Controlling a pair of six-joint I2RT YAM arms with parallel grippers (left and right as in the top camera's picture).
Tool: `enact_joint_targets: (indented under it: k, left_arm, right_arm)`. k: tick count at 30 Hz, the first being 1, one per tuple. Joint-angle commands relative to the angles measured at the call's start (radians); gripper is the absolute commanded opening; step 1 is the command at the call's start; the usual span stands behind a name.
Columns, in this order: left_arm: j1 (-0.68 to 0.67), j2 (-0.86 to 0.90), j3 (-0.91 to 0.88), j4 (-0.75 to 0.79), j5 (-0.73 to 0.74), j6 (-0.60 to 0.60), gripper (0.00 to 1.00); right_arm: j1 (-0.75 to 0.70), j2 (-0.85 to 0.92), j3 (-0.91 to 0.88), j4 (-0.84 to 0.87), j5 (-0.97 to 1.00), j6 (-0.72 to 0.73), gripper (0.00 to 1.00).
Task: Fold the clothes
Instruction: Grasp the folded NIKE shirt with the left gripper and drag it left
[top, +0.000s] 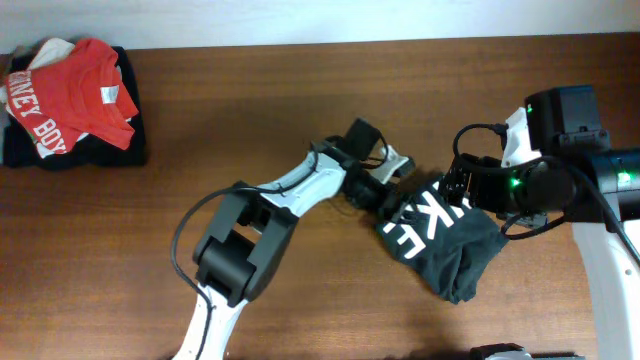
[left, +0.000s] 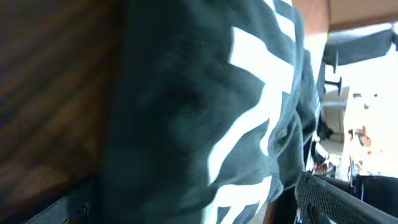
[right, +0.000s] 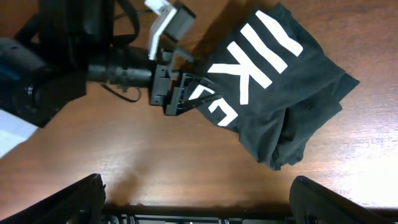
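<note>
While one black shirt lies crumpled right of centre, lettering up, the left gripper is open over its edge; the right gripper hovers spread wide; one red shirt sits far left.

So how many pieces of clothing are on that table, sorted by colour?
Black shirt, white letters: 1
Red shirt: 1
Dark cloth under the red one: 1
Pale cloth peeking out of that pile: 1
Total: 4 in view; the pile may hide more.
</note>
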Motion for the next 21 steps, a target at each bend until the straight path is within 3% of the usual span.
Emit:
enact_joint_targets:
  k: [1,3,4,5,6,7,9,13,16,19,20,21]
  left_arm:
    - [-0.040,0.091,0.005,0.104,0.089,0.019,0.99]
    - [-0.056,0.109,0.005,0.115,0.105,0.019,0.99]
    - [-0.062,0.113,0.005,0.115,0.101,0.019,0.92]
    - [-0.060,0.113,0.005,0.115,0.060,0.018,0.64]
    - [-0.052,0.113,0.005,0.115,0.001,-0.014,0.44]
    - [-0.023,0.113,0.005,0.115,-0.079,-0.100,0.19]
    - [0.052,0.113,0.005,0.115,-0.143,-0.167,0.01]
    - [0.314,0.113,0.006,0.114,-0.246,-0.196,0.01]
    - [0.648,0.113,0.006,0.042,-0.255,-0.195,0.17]
    - [0.838,0.113,0.006,-0.142,-0.255,-0.267,0.31]
    - [0.875,0.113,0.006,-0.203,-0.250,-0.282,0.99]
    - [0.885,0.113,0.006,-0.262,-0.251,-0.282,0.99]
  right_arm:
    - [0.006,-0.015,0.017,-0.005,0.001,-0.019,0.99]
    - [0.006,-0.015,0.017,-0.011,0.002,-0.032,0.99]
    - [0.006,-0.015,0.017,-0.012,0.002,-0.032,0.99]
    - [0.006,-0.015,0.017,-0.012,0.002,-0.033,0.99]
    - [0.006,-0.015,0.017,-0.016,0.002,-0.040,0.99]
    - [0.006,-0.014,0.015,-0.026,0.002,-0.047,0.99]
    - [0.006,-0.014,0.014,-0.039,0.015,-0.058,0.98]
    - [0.006,-0.013,0.014,-0.052,0.028,-0.059,0.99]
    - [0.006,-0.011,0.014,-0.051,0.055,-0.066,0.99]
    - [0.006,0.001,0.014,-0.027,0.054,-0.065,0.99]
    - [0.006,0.011,0.014,-0.018,0.054,-0.065,0.99]
    - [0.006,0.025,0.014,-0.018,0.054,-0.065,0.99]
